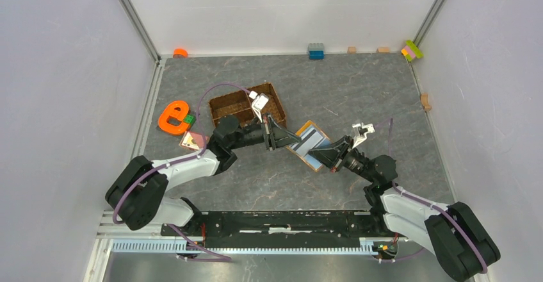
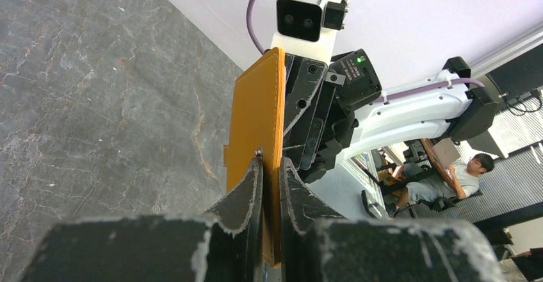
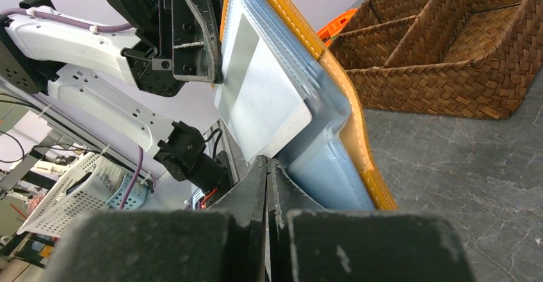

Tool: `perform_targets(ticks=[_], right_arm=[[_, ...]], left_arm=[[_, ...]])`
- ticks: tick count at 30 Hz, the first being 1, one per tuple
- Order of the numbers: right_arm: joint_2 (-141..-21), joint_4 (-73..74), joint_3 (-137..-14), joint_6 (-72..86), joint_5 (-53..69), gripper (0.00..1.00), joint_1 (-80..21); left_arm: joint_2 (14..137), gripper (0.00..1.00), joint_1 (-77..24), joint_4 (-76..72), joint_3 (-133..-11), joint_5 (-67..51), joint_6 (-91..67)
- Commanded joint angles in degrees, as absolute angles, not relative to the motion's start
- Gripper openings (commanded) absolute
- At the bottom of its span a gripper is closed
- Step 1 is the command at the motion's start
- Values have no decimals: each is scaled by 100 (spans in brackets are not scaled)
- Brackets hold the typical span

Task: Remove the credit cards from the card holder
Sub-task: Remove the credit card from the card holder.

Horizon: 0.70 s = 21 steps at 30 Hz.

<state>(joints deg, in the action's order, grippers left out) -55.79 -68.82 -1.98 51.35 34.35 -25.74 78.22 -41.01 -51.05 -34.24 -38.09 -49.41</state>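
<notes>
The orange card holder hangs open above the table between both arms, its pale blue lining facing the right arm. My left gripper is shut on its orange edge, one finger on each side. In the right wrist view a pale grey credit card sticks out of the blue slots of the card holder. My right gripper is shut on that card's lower corner. From above, the right gripper sits at the holder's near-right end. Other credit cards are hidden in the slots.
A brown woven divided tray stands just behind the left gripper, also seen beyond the holder. An orange e-shaped toy and a small pink piece lie at the left. Toy bricks line the back wall.
</notes>
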Motion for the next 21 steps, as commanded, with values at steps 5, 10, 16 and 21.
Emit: perform_targets(ticks=[5,10,16,21], right_arm=[[-5728,-6886,-378,4986,3167,0,-2504],[-5734,-6552,-453,4835,3107,0,-2488],[-5882,-6742,-518,4902,3364,17,-2492],[-6328,-8121,-379,5618,3739,43,-2496]], left_arm=[[7744,2,-4025,-5630,-3236,-4186,-5317],[7653,2,-3924,-5731,-3127,-4091,-5379],[7565,2,-3877,-5779,-3040,-3991,-5392],[7729,2,-3876,-6102,-3043,-4147,-5581]])
